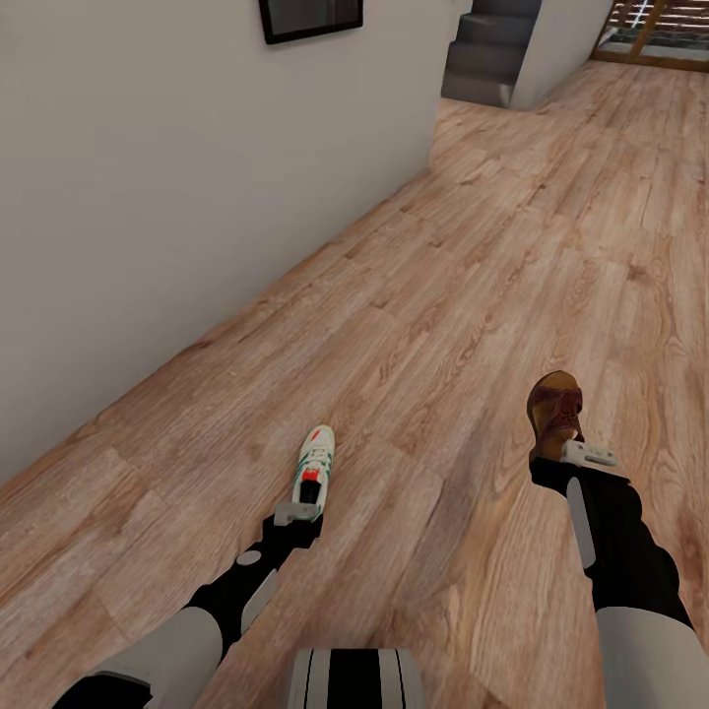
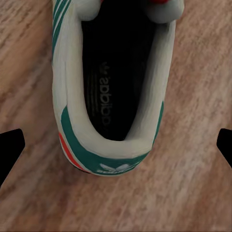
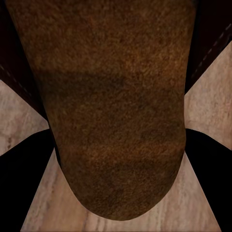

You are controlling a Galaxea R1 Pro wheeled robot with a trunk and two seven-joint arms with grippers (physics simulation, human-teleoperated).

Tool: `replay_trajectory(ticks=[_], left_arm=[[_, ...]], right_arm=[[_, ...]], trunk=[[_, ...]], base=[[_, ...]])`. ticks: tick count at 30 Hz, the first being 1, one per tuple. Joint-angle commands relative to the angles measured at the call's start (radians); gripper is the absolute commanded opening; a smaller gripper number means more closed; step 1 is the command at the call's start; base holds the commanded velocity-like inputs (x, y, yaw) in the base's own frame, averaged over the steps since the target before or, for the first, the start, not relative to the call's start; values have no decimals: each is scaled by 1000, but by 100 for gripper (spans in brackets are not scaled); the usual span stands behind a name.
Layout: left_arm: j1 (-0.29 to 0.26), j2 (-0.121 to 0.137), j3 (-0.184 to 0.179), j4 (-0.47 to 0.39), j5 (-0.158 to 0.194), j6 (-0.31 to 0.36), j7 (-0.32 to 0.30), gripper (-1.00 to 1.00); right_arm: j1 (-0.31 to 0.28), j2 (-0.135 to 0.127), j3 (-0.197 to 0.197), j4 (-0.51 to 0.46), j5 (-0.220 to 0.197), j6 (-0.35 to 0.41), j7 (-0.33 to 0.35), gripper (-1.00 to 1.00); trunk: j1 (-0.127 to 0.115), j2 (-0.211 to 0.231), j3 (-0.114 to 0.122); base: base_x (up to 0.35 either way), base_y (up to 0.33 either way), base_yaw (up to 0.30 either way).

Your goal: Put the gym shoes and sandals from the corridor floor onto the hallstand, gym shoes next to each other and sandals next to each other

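1. Your left gripper sits at the heel of a cream-white lace-up gym shoe with green side stripes and a red tongue patch. The shoe lies on the light brown wood-plank corridor floor, toe pointing away from you.
2. Left wrist view: shoe heel centred between the two dark fingertips, which stand wide to either side, clear of the shoe. Jaws spread, nothing gripped.
3. Your right gripper is at the near end of a flat dark brown leather-look sandal, held up off the floor, well apart from the shoe and to its right.
4. Right wrist view: sandal's rounded end lies between the dark fingers, which flank it closely. Those jaws are clamped on it.
5. Background: plain pale wall along your left, dark framed picture on it, grey steps at the far end.
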Motion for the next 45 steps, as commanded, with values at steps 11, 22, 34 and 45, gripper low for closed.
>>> replay_trajectory(ticks=[11,22,34,45], left_arm=[[-1,0,-6,0,10,-4,-2,100],[-1,0,-6,0,10,-4,-2,100],[-1,0,-6,0,10,-4,-2,100],[-1,0,-6,0,10,-4,-2,100]], right_arm=[[0,0,0,-1,3,5,0,-100],[0,0,0,-1,3,6,0,-100],[0,0,0,-2,3,5,0,-100],[0,0,0,-1,3,5,0,-100]], trunk=[[1,-1,-12],[4,-2,-46],[5,-3,-69],[5,-3,-72]], base=[[6,0,0],[0,0,0],[0,0,0],[70,0,0]])
